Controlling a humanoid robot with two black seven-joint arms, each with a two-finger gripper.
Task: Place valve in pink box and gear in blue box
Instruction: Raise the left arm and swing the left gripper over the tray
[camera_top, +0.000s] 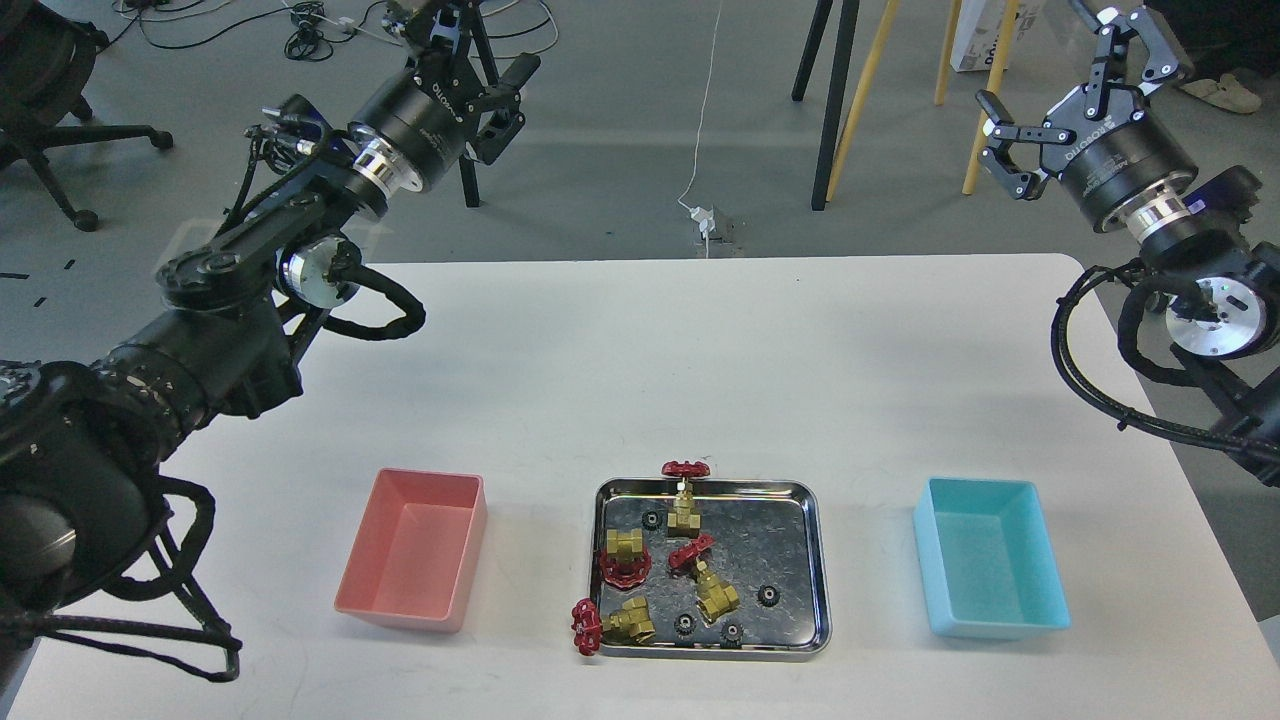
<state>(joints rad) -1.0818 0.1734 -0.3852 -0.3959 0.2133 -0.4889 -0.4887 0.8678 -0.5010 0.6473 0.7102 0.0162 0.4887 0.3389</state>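
The right gripper (1065, 85) is raised above the far right corner of the white table (620, 360), its two fingers spread wide with nothing between them. The left gripper (478, 65) is lifted beyond the far left edge of the table; its fingers are spread apart, and nothing shows in its grasp.

Below them, near the front edge, a shiny steel tray (800, 560) sits in the middle. Four valves lie in it: one valve (685, 495) at the back rim, others toward the left and centre, one with its red wheel hanging over the front left rim. Several small black gears are scattered among them, including a gear (768, 596) on the right side. The pink box (415, 548) stands left of the tray, the blue box (990, 555) to its right; both are empty.
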